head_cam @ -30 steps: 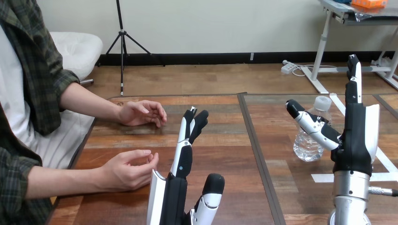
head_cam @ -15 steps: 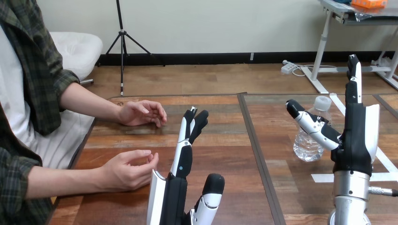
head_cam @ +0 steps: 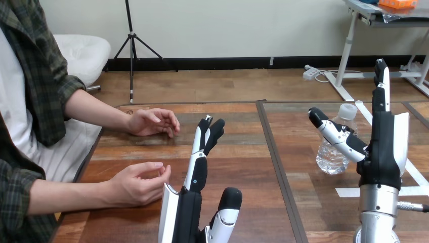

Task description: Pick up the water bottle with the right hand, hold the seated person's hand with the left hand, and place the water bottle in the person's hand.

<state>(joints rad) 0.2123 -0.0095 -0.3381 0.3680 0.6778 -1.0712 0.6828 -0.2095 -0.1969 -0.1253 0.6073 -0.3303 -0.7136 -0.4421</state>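
Our right robot hand [head_cam: 382,147] stands open and empty, the water bottle [head_cam: 329,159] upright on the tabletop [head_cam: 243,167] at its nine o'clock. We judge it light, slippery, crushable, so we'd grip mid-body.

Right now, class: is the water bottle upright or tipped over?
Upright: the water bottle stands on the table, white cap on top.
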